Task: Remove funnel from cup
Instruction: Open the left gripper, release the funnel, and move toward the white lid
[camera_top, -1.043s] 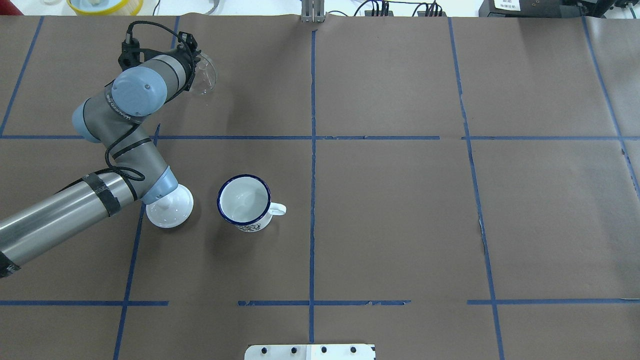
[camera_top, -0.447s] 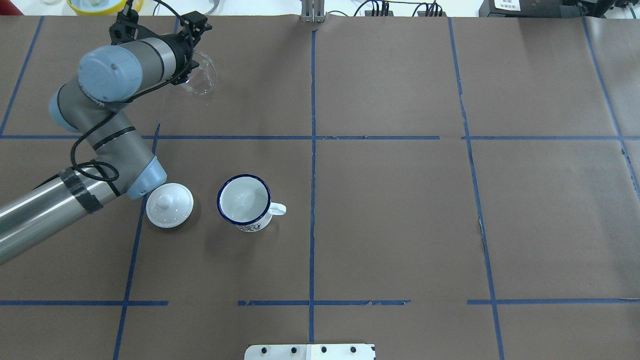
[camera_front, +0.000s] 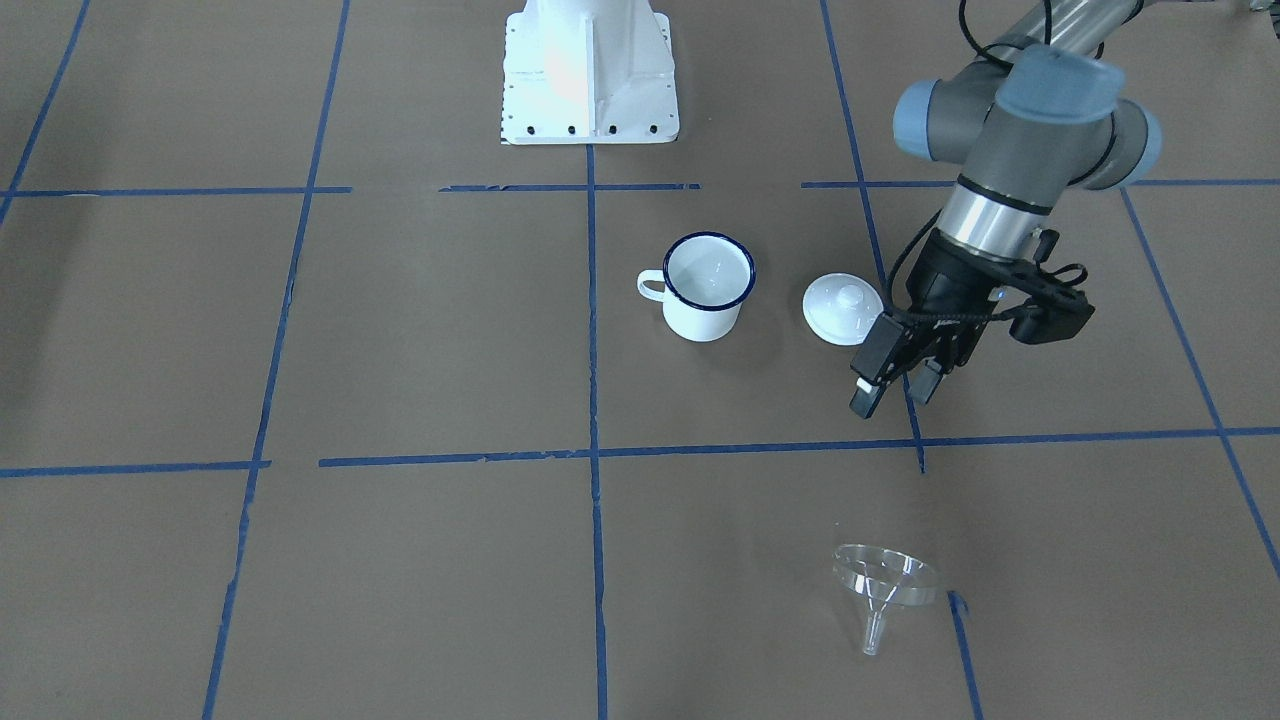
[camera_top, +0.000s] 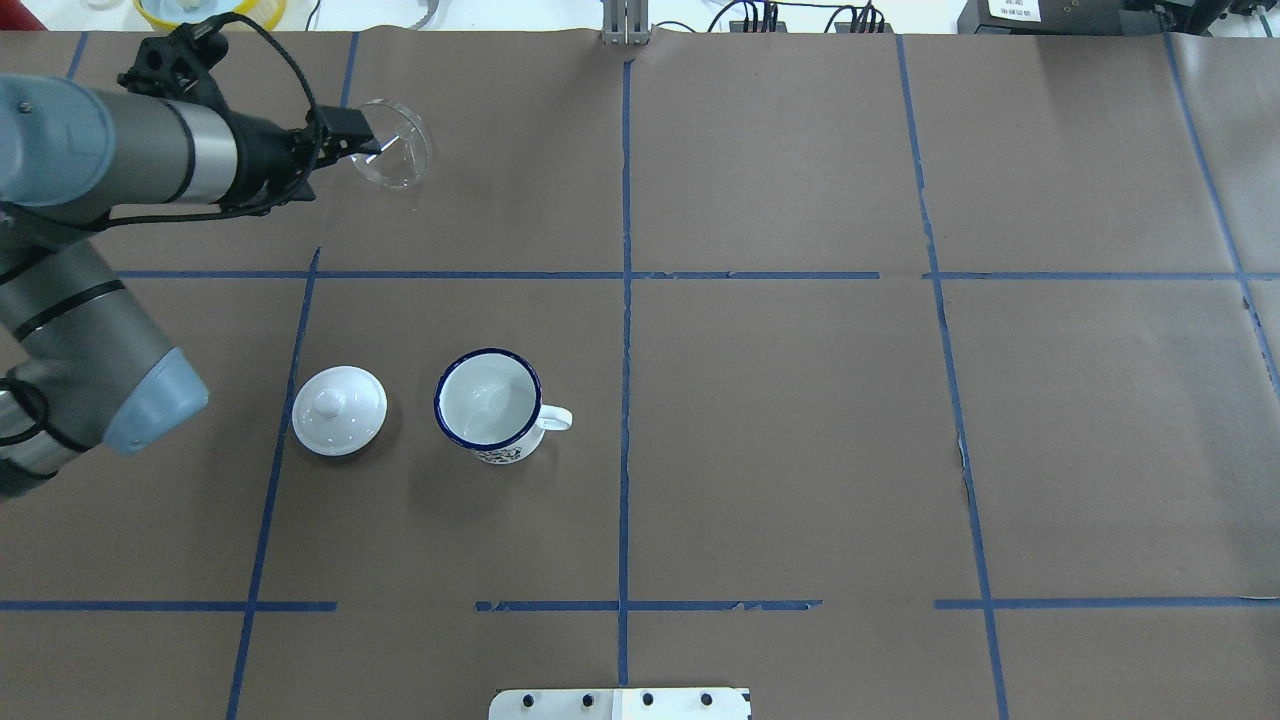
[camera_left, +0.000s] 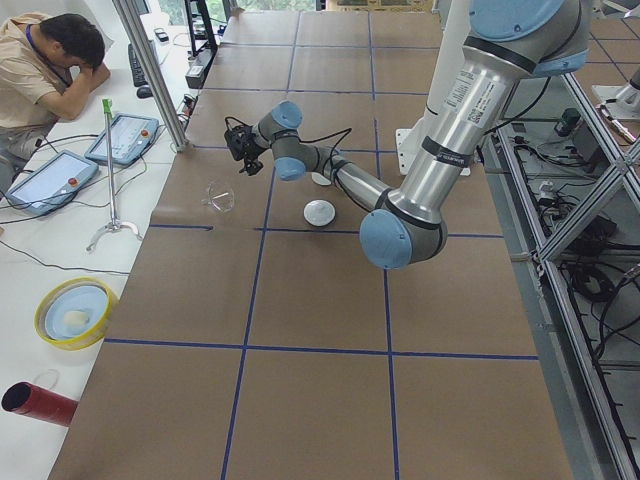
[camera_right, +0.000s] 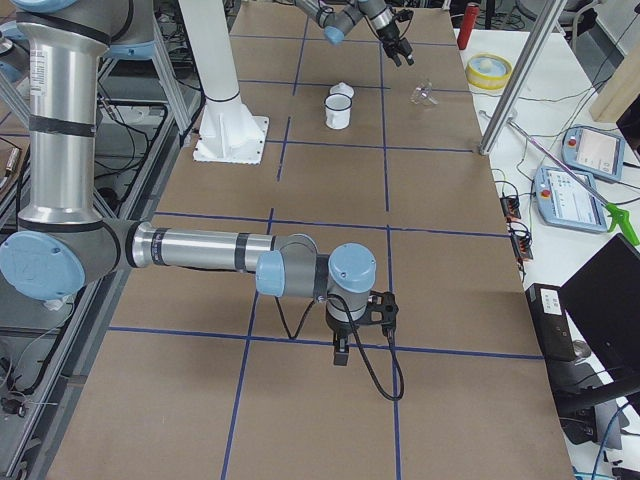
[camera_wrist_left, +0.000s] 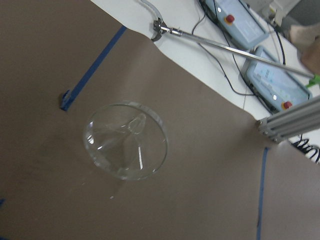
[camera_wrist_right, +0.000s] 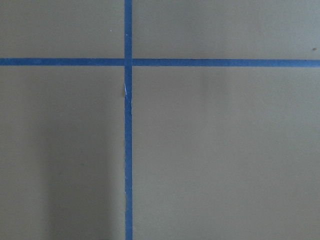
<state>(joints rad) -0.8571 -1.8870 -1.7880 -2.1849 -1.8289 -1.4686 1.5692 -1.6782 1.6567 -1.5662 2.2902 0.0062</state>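
Brown-papered worktop (camera_front: 400, 330): the funnel (camera_front: 885, 578) was left at lower right, well apart from the empty cup (camera_front: 708, 287); the left fingers (camera_front: 868, 385), spread and empty, had been drawn back. Removal was judged complete.

Cup print: the cup (camera_top: 488, 402) carries a dark printed pattern low on its outer wall, seen from overhead; no letters or numbers can be made out in it.
Arm lettering: a line of dark print runs along the silver tube of the left arm (camera_left: 462, 92) in the exterior left view; it is too small to read.
Sticker: a white sticker (camera_top: 1018, 9) on a black box at the far table edge bears lines of print, illegible.
Readable text: none.
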